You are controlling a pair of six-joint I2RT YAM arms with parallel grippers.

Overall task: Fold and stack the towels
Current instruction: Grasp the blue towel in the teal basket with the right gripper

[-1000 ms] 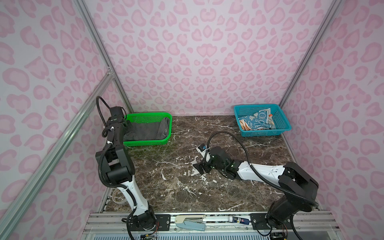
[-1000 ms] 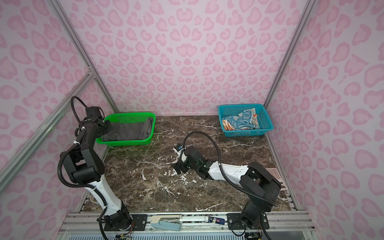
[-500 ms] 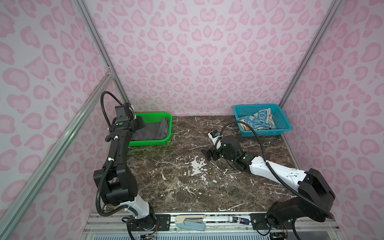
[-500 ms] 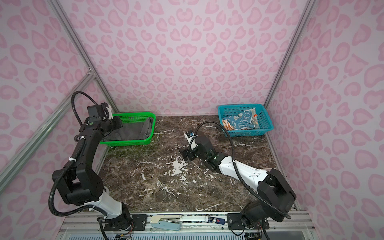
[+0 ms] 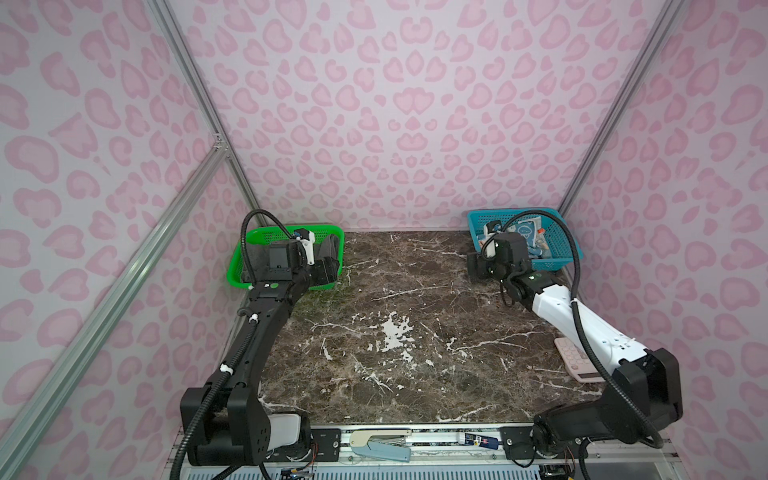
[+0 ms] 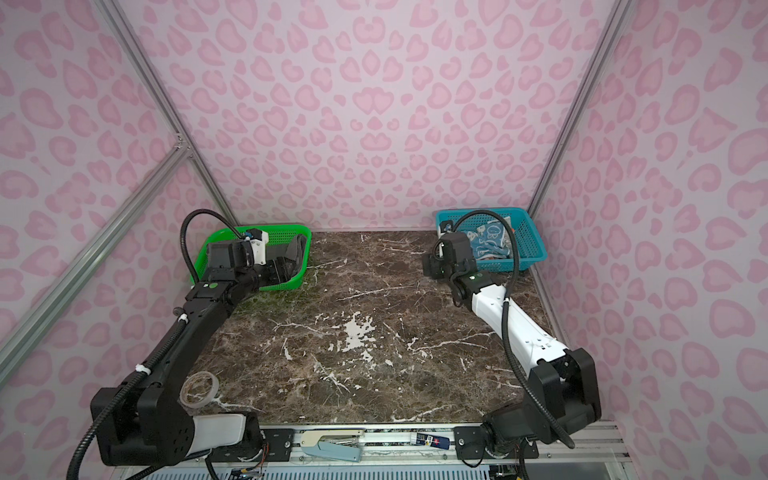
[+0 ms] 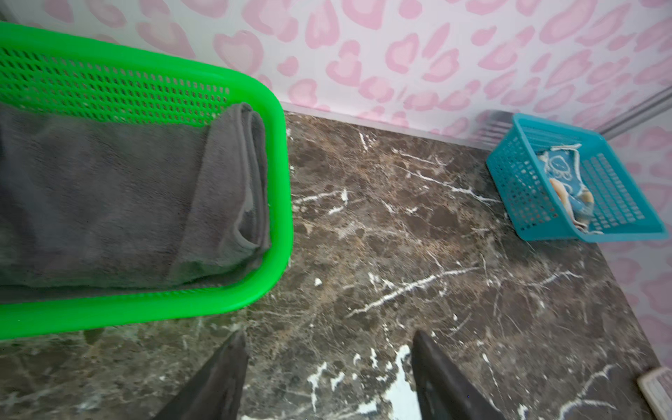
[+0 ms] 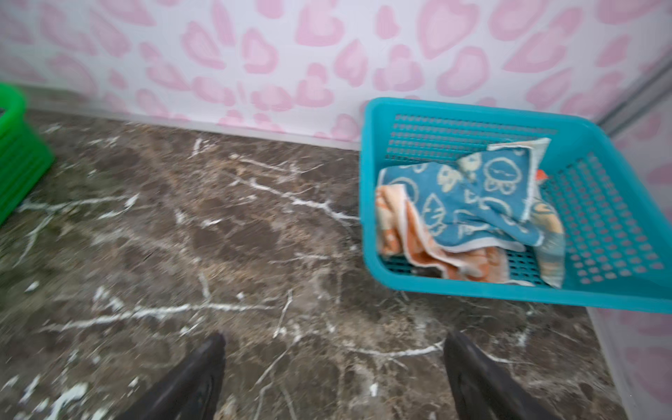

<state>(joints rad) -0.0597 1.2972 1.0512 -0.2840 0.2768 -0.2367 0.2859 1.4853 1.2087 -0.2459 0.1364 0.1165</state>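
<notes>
L pincer [image 7: 327, 340] agape nr green basket [image 7: 280, 163]

Folded grey towel [image 7: 120, 189] lies in green basket [image 7: 282, 182]

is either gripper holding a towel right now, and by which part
Nothing is held: the left gripper and the right gripper both stand open and empty.

grey towel [image 7: 109, 203] | blue towel [image 8: 469, 203], white figures | orange towel [image 8: 418, 251] | green basket [image 7: 283, 182] | teal basket [image 8: 472, 291]
</notes>
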